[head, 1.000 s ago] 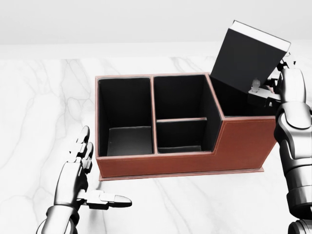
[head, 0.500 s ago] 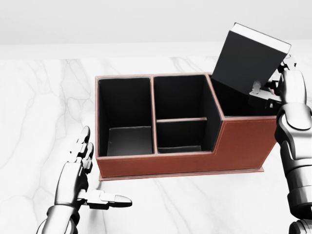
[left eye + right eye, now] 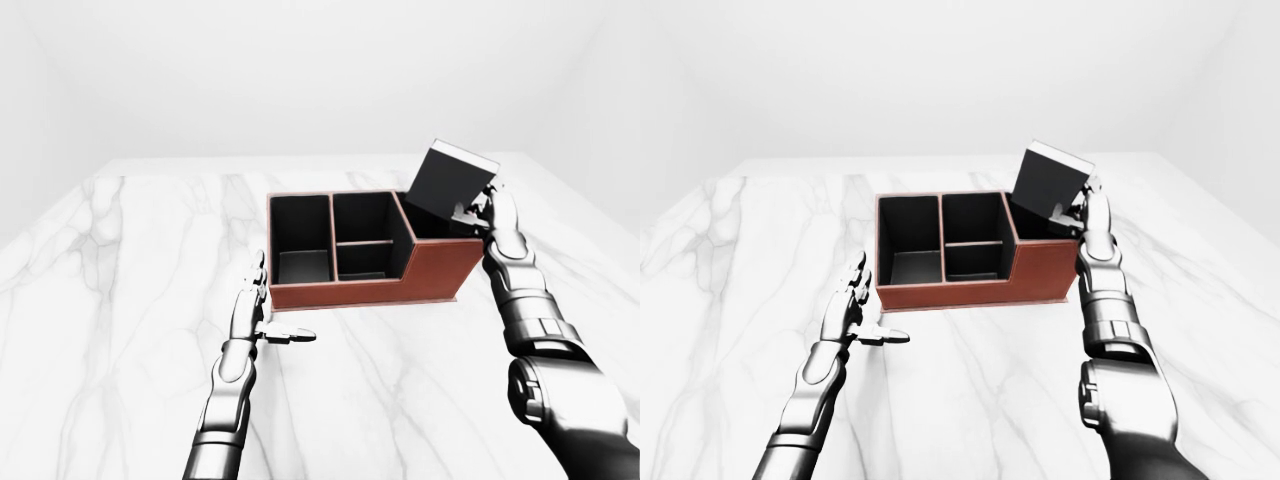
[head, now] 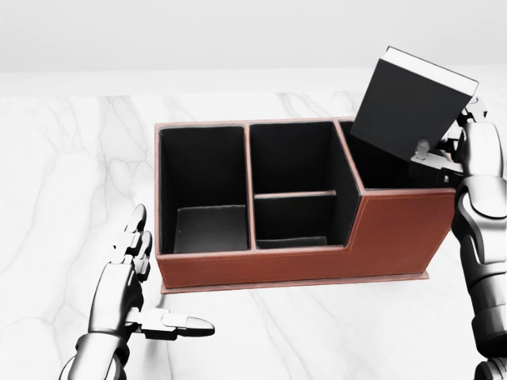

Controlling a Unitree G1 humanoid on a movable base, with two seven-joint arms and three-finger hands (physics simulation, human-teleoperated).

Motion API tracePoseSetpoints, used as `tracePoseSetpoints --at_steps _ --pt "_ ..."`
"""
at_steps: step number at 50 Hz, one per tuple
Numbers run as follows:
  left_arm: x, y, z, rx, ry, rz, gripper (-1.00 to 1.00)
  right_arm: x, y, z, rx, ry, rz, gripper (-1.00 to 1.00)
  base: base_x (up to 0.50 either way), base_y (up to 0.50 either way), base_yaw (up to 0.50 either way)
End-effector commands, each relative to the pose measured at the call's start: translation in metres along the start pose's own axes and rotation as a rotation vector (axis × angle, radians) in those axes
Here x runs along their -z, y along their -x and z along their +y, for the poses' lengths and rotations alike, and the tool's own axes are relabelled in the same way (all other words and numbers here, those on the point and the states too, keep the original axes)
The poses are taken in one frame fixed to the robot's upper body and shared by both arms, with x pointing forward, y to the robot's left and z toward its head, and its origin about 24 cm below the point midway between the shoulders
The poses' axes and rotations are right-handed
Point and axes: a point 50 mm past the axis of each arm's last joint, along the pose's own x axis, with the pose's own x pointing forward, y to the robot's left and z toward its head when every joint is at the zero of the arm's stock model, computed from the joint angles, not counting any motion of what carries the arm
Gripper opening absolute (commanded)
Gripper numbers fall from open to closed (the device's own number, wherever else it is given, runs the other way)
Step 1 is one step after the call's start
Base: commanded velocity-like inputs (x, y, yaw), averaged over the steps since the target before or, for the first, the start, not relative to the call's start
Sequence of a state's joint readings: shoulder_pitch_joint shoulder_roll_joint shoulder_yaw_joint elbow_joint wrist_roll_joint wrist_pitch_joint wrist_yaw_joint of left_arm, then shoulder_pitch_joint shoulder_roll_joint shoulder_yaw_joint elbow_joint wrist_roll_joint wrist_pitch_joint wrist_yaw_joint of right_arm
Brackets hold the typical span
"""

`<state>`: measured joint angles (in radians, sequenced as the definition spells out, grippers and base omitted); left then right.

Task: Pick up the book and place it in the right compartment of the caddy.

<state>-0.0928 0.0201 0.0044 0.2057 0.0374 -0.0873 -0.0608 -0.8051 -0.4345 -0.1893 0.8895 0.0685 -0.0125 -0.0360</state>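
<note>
Since the earlier head view, the book (image 4: 412, 103) has been shifted slightly toward 5 o'clock, and the right hand (image 4: 467, 150) has gone with it; the caddy (image 4: 301, 265), the table (image 4: 63, 158) and the left hand (image 4: 131, 277) are seen where they were.

The caddy, a reddish-brown box with dark insides, rests on the white marble table. It is divided into a left compartment, a middle one split by a cross wall, and a taller right one. Nothing is seen between the book and that right compartment's opening.

The book is held tilted above the right compartment, at 2 o'clock in the head view. Its dark cover is turned toward the camera, its pale page edge runs along the top, and its lower corner dips at the compartment's mouth (contact with the walls cannot be told). Its long axis runs from 7 o'clock up toward 1 o'clock.

The right hand's fingers are closed on the book's lower right edge. The left hand is held spread and empty over the table at 7 o'clock, thumb extended toward 3 o'clock.
</note>
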Motion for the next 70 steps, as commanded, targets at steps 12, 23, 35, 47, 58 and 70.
tracePoseSetpoints --at_steps 12,23,35,47,58,70 --pt "0.009 -0.001 0.000 -0.003 0.016 0.040 1.00 -0.004 -0.001 -0.009 0.033 -0.049 -0.039 -1.00 0.00 0.00 0.00" --pt "0.008 -0.001 0.000 -0.003 0.015 0.035 1.00 -0.003 -0.001 -0.009 0.035 -0.047 -0.035 -1.00 0.00 0.00 0.00" --pt "0.008 -0.001 0.000 -0.002 0.016 0.035 1.00 0.002 -0.001 -0.010 0.040 -0.046 -0.025 -1.00 0.00 0.00 0.00" --pt "0.008 -0.001 0.000 -0.002 0.016 0.035 1.00 0.008 0.000 -0.013 0.051 -0.038 0.003 -1.00 0.00 0.00 0.00" --pt "0.008 -0.001 0.000 -0.003 0.015 0.035 1.00 0.009 0.000 -0.013 0.054 -0.033 0.006 -1.00 0.00 0.00 0.00" --pt "0.008 -0.001 0.000 -0.003 0.015 0.035 1.00 0.012 0.001 -0.013 0.054 -0.028 0.017 -1.00 0.00 0.00 0.00"
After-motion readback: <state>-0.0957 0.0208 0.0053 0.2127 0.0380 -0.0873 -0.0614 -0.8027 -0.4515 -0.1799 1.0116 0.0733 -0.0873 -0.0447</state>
